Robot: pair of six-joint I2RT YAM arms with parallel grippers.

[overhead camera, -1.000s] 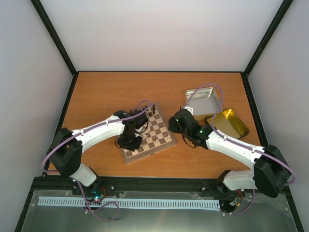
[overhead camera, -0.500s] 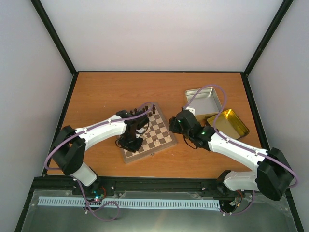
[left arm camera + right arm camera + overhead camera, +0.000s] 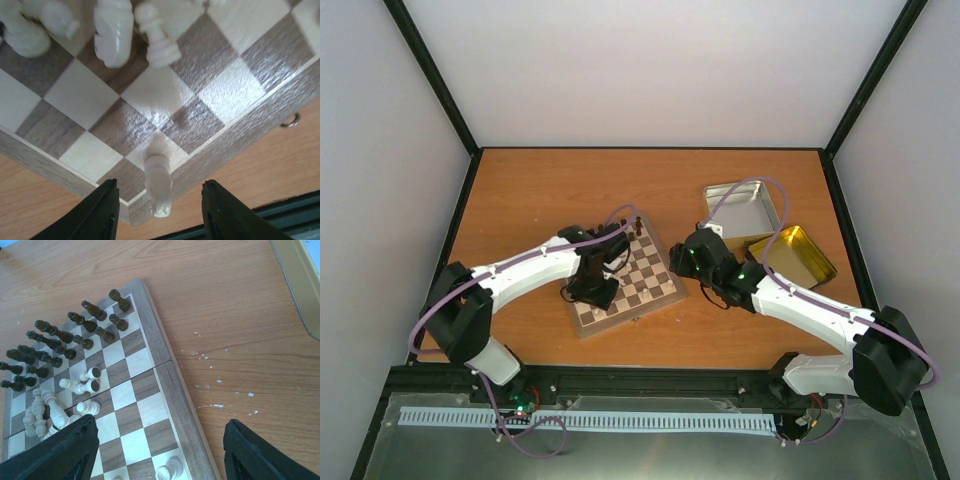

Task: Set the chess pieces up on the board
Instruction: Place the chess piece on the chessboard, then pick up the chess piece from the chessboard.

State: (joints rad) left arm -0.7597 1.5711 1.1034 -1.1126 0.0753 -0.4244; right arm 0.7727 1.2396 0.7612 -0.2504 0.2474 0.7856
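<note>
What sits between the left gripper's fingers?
One cream chess piece, upright on the light square beside the board's corner square, clear of both fingers; the left wrist view shows it.

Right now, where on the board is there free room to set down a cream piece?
Free: the squares along the board rim facing the tin, between the dark chessmen and a lone cream piece. Crowded: the heaped cream pieces beside the dark rows.

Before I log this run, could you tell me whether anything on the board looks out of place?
Yes: the cream chess pieces are bunched in a heap on the board, several lying on their sides, while the dark pieces stand in rows. White specks dot the table beside it.
</note>
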